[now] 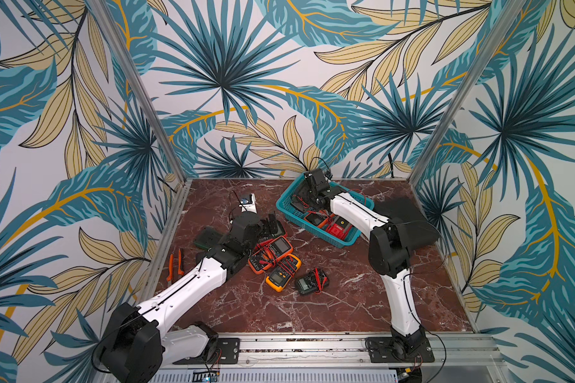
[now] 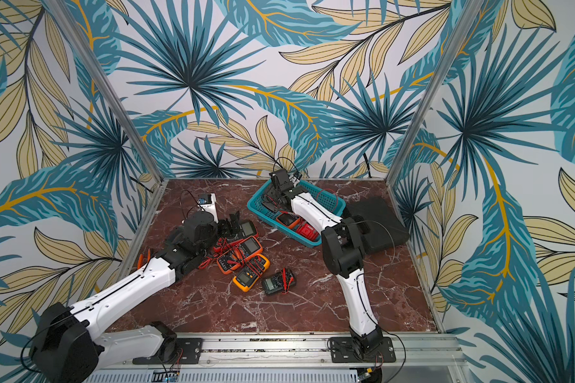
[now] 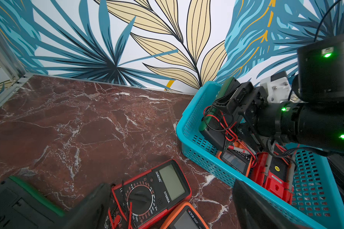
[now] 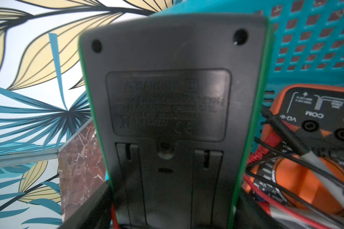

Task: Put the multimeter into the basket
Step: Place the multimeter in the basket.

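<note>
Left of the basket (image 1: 299,220), the left gripper (image 1: 273,223) hangs with jaws wide apart over a heap of multimeters (image 1: 273,255) and tangled test leads. Inside the basket, at its far end, the right gripper (image 3: 229,105) is clamped across a green-edged multimeter (image 4: 167,99), held on end against the end wall beside an orange meter (image 4: 310,123). Released this steeply, it could topple over the rim. Leads looped near the fingers could snag and drag it out.
</note>
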`<state>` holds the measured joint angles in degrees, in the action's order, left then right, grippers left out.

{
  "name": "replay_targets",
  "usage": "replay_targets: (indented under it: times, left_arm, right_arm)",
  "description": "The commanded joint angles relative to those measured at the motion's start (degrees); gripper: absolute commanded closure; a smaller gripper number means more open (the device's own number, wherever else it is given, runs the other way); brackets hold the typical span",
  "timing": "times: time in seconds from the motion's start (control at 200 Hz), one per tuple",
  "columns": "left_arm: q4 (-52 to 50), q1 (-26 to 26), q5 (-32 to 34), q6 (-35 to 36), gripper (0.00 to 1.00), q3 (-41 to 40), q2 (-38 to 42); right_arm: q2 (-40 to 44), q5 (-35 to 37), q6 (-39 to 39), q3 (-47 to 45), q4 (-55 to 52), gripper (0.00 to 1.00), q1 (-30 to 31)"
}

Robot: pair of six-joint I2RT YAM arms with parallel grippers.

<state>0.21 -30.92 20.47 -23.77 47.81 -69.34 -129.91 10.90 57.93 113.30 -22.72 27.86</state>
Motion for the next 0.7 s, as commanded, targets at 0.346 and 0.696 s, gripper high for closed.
replay_targets:
  times: [0.346, 0.696]
  left_arm:
    - [1.18, 0.24, 0.01, 0.35, 0.0, -1.27, 0.35]
    - [1.55, 0.24, -0.54, 0.01, 0.0, -0.88, -0.53]
  right_arm:
    - [-4.09, -0.96, 3.13, 2.32, -1.42, 0.63, 0.44]
    - [-4.45, -1.78, 4.18, 2.07, -5.57, 0.21, 1.05]
